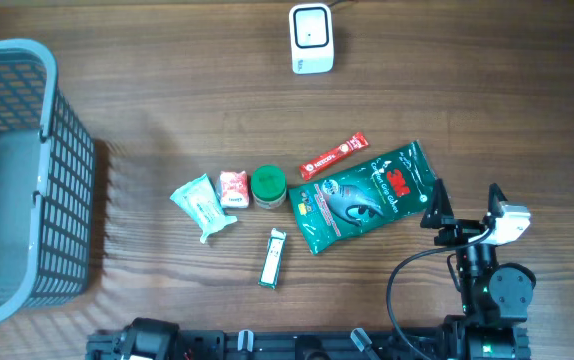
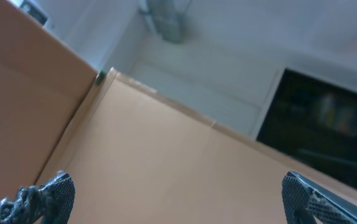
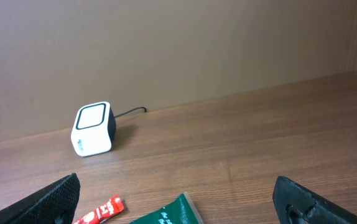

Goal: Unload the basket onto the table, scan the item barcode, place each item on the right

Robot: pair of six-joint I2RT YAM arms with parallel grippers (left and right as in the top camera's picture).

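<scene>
Where it lies flat, the green pack (image 1: 367, 197) reads "3M".

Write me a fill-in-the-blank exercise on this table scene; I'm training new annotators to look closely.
1. The largest packet, the one nearest the right gripper, is coloured ____.
2. The basket stands at the ____ edge of the overhead view.
3. The right gripper is ____ and holds nothing.
4. The red sachet lies beside the packet, on the side toward the white ____.

Missing words: green; left; open; scanner.
</scene>
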